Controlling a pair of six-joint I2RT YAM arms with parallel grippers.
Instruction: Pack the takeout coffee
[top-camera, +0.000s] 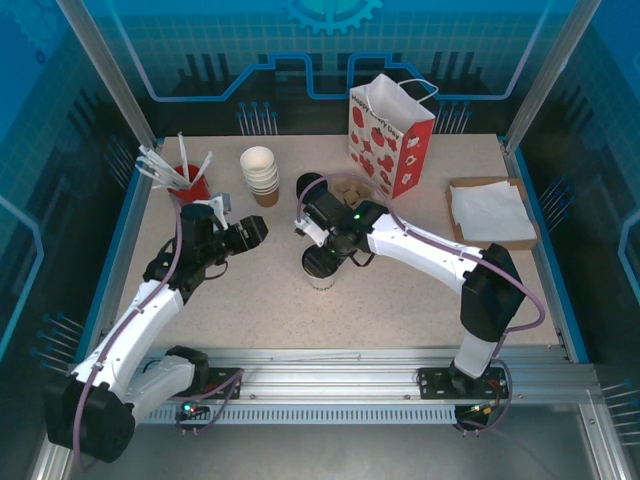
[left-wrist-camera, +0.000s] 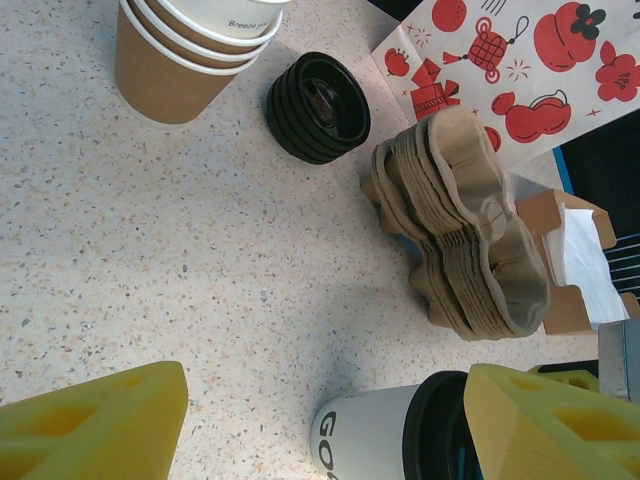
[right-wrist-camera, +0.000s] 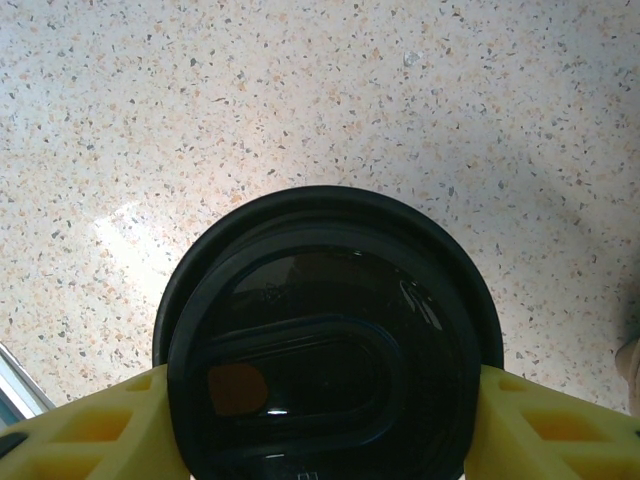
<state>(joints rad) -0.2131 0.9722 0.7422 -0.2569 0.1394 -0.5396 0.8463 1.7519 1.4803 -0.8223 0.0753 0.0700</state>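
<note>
The takeout coffee (top-camera: 320, 270) is a pale cup with a black lid (right-wrist-camera: 320, 340), standing mid-table. From above, my right gripper (top-camera: 328, 252) is part open over it; the yellow fingers (right-wrist-camera: 90, 430) are at both sides of the lid. My left gripper (top-camera: 256, 231) hovers open, left of the cup and apart from it. In its wrist view, the cup (left-wrist-camera: 375, 435) shows beyond its spread yellow fingertips (left-wrist-camera: 100, 425). The strawberry-print bag (top-camera: 392, 135) stands open at the back, right of centre.
A stack of lidless paper cups (top-camera: 261, 172) and loose black lids (left-wrist-camera: 318, 107) sit behind the coffee. Brown pulp cup carriers (left-wrist-camera: 460, 220) lie by the bag's foot. A red cup of stirrers (top-camera: 188, 180) is back left, a napkin tray (top-camera: 492, 212) at right.
</note>
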